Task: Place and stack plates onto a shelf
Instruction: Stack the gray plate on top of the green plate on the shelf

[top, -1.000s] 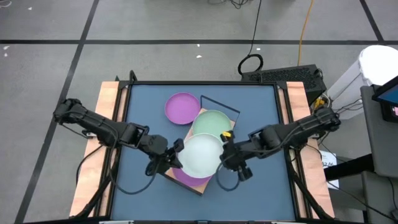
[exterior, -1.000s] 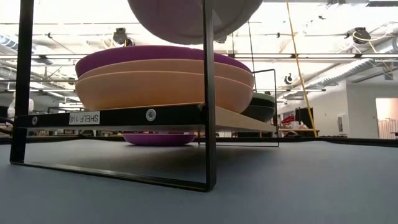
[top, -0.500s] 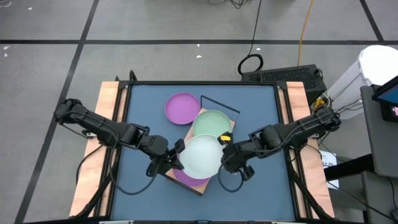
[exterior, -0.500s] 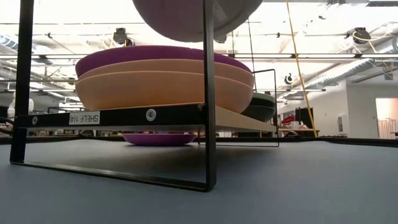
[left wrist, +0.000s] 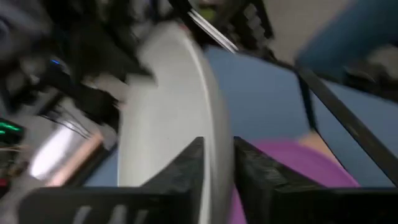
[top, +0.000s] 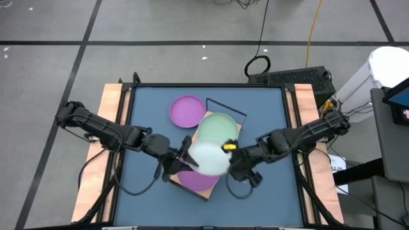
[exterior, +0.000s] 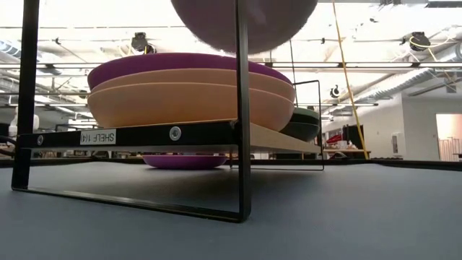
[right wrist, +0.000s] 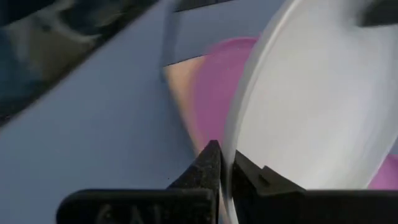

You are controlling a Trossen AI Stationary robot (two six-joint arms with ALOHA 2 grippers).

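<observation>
A white plate hangs tilted in the air over the near end of the shelf, between both grippers. My right gripper is shut on its rim. My left gripper is at the opposite rim, a finger on either side, slightly parted. I cannot tell whether it touches. Below, a purple plate tops two pink plates on the shelf's near end. A pale green plate lies on the far end. Another purple plate rests flat on the table. My right gripper pinches the white plate's rim between its two fingers, on the edge toward the table's right. The fingers slant down from the right. The plate is lifted clear of the stack and tilted, its underside above the purple plate.
The shelf's thin black wire frame stands upright close beside the hanging plate. Dark plates sit under the pale green one on the far end. Blue table top lies bare to the far left and near right.
The white plate has swung a little toward the table's right and tipped further. It stays clear of the stack. My left gripper has followed it slightly to the right, and my right gripper has rolled at the rim.
</observation>
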